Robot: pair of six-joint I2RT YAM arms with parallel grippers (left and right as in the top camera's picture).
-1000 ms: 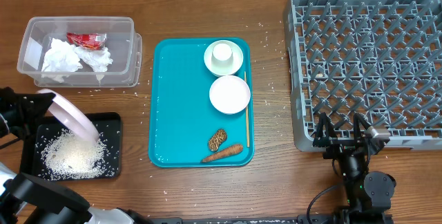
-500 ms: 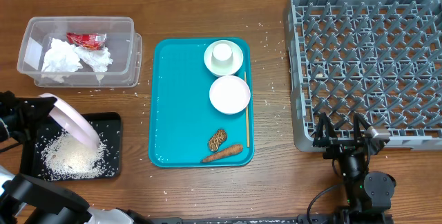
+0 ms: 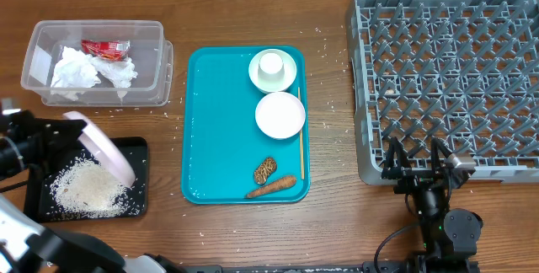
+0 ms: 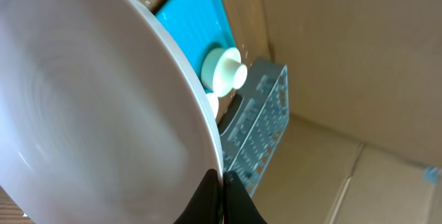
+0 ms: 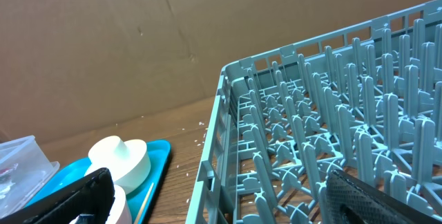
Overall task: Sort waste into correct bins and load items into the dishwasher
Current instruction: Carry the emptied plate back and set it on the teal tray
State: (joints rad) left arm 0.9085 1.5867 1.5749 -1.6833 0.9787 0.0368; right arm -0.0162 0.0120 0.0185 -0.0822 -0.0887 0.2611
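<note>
Plate (image 3: 105,147), large, white: rim pinched in left gripper (image 4: 222,195), tilted steeply over black tray (image 3: 141,151), likely to shed rice (image 3: 84,187) heaped there. Right gripper (image 3: 415,162): fingers spread wide, empty, beside dish rack (image 3: 446,71).

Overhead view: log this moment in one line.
left gripper: shut on plate | plate: tilted over black tray | rice: piled in black tray | right gripper: open, empty, by dish rack

Plate (image 4: 90,113) tilted, clamped in my left gripper (image 4: 222,182); rice (image 3: 88,187) heaped in black tray (image 3: 136,147) below. Napkin (image 3: 74,69), wrapper (image 3: 105,49) in tub (image 3: 38,62) beyond. Cup (image 3: 271,65) on saucer (image 3: 287,80), bowl (image 3: 280,115), biscuit (image 3: 265,169), carrot (image 3: 271,188) well right. Rack (image 3: 446,71) just ahead of right gripper (image 3: 415,153).
</note>
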